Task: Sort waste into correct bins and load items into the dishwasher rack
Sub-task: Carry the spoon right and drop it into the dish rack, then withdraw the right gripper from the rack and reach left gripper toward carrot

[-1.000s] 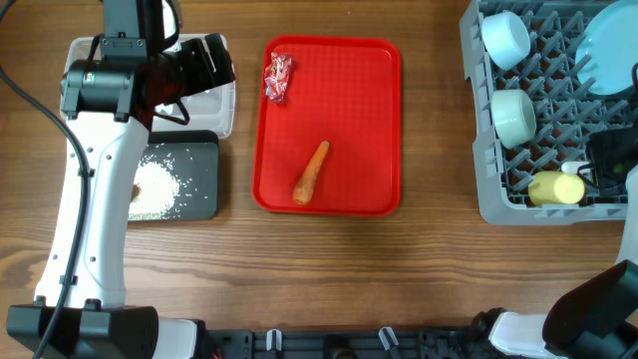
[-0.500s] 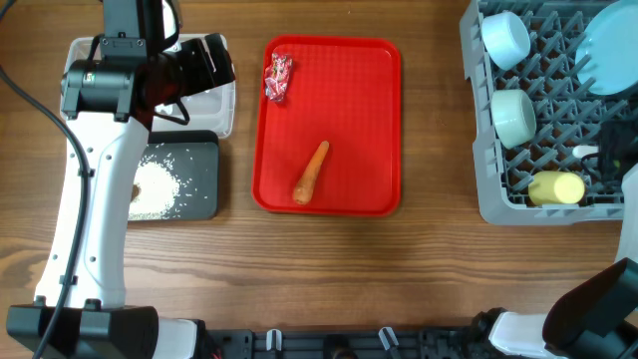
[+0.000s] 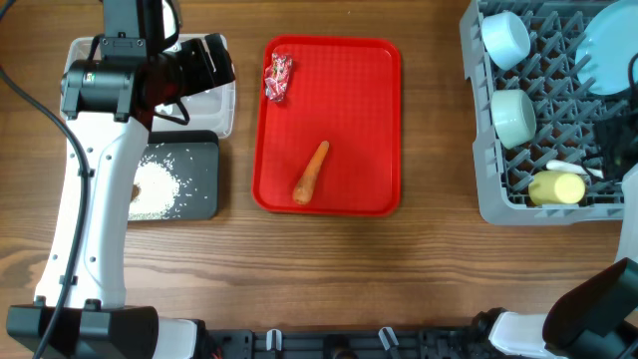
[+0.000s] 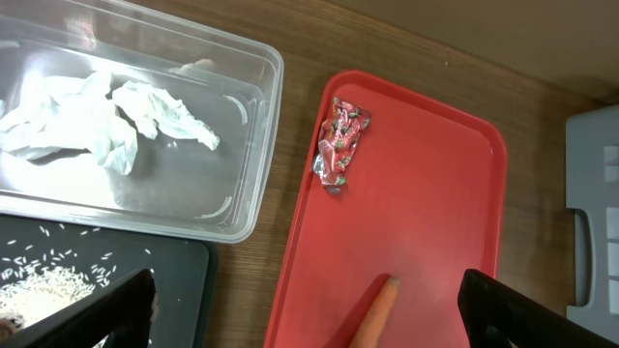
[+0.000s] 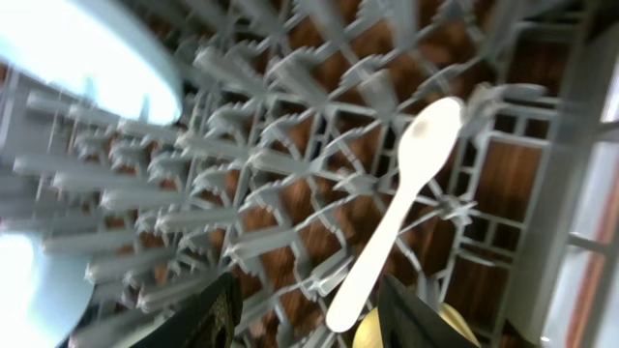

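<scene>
While the left gripper [image 4: 305, 290] hangs with its jaws spread wide and empty above the clear bin [image 4: 253, 174] and the red tray [image 4: 435, 213], the right gripper [image 5: 308, 311] stands over the rack [image 3: 480, 150] at the table's [image 3: 439, 269] right end, its jaws parted to a middling gap. The spoon [image 5: 406, 184] lies slantwise on the rack's prongs with its scoop end farthest from the gripper. Its handle tip sits between the two fingers [image 5: 208, 314] with a gap on either side, so nothing is gripped.

From overhead, the spoon rests just beyond the yellow cup [image 3: 556, 188], which sits in the rack's near row. Two bowls [image 3: 505, 38] sit along the rack's left side, and the plate [image 3: 610, 50] stands at its far right corner.

Crumpled tissue [image 4: 106, 111] lies in the clear bin, and rice [image 3: 159, 187] is heaped in the black bin [image 3: 204, 165] just in front of it. On the tray, the wrapper [image 4: 338, 145] lies at the far left corner. The carrot [image 3: 312, 173] lies near the front edge, well apart from the wrapper.
</scene>
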Controlling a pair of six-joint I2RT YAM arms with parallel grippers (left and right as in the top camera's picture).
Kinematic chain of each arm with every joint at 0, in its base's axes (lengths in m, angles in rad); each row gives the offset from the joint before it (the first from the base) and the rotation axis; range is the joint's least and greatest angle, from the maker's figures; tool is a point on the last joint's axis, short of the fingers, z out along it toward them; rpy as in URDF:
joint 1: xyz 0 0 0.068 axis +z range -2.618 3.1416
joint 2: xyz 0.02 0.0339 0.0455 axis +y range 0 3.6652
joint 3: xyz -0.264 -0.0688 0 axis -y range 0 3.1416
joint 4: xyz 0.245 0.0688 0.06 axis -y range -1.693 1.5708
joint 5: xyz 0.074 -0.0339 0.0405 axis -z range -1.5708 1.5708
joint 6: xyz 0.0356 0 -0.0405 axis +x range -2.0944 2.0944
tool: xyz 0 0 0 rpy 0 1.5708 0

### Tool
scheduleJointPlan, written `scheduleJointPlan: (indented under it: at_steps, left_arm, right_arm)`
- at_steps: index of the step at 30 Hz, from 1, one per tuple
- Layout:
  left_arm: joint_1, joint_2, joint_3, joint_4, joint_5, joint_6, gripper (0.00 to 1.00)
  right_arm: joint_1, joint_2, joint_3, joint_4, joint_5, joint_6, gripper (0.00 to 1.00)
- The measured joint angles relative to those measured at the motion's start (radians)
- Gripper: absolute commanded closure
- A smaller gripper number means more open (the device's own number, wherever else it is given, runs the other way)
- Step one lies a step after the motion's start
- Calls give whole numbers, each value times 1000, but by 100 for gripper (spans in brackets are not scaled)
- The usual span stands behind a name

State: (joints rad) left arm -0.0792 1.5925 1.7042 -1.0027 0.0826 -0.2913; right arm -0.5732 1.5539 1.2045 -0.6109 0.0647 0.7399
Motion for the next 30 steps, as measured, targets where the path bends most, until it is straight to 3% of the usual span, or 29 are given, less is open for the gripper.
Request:
scheduleJointPlan:
  at_steps: [3,7,13,17,24,30]
  left_arm:
    - [0,0,0,0,0,0,0]
    - [0,0,0,0,0,0,0]
    - [0,0,0,0,0,0,0]
    - [0,0,0,0,0,0,0]
    - [0,0,0,0,0,0,0]
    - [0,0,0,44,15,-11,0]
  right_arm:
    - [0,0,2,14,-122,-135,39]
    - [1,-27,10,39,-339,-305,38]
    - [60,-183,26,79,-556,-421,13]
    - [184,-249,40,81,-615,-479,0]
    - [362,-249,41,57,-598,-546,0]
    - [377,-249,41,24,-541,-563,0]
